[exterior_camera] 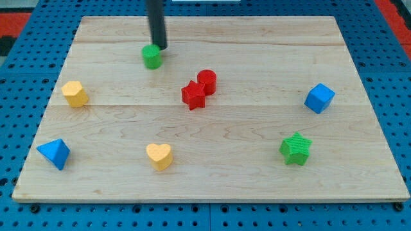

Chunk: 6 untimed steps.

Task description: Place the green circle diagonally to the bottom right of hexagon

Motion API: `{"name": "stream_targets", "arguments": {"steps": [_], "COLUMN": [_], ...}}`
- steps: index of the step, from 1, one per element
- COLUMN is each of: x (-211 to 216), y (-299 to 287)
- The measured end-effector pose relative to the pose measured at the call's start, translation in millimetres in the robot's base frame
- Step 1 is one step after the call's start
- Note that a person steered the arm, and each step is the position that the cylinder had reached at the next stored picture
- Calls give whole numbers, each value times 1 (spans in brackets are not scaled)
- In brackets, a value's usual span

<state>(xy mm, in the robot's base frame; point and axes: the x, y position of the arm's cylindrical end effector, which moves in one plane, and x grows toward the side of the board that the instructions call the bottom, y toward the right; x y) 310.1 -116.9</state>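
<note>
Shown from above: wooden counter (pixel 257 51) on a blue perforated base (pixel 19 70).

Found near the view's top edge, left of centre: green circle (pixel 151 56). Kept only a narrow strip of board above it; had broad open wood toward the view's left, right and bottom.

Seen at the upper right of the green circle, touching it or just beside it: my tip (pixel 158 48), the lower end of a dark upright rod. Could not tell any pincer state, with only the rod on show.

Lay well apart from the green circle, toward the view's lower left and close to the left edge: yellow hexagon (pixel 75 94), its shape only roughly made out. Had bare board to its lower right.

Sat further down: yellow heart (pixel 159 156), near the bottom edge. Occupied the bottom left corner: blue triangle-like block (pixel 53 153).

Clustered at the centre, touching each other: red star (pixel 193 95) and red circle (pixel 207 81), right of the line between green circle and yellow hexagon.

Stood far to the view's right: blue cube (pixel 319 98) near the right edge and green star (pixel 295 149) below it.
</note>
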Motion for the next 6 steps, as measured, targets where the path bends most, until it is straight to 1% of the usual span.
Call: {"name": "stream_targets", "arguments": {"steps": [1,2,3,4,5,6], "x": [60,104,138,147,169,177], "y": [-34,-39,-57,-44,-41,-61]}}
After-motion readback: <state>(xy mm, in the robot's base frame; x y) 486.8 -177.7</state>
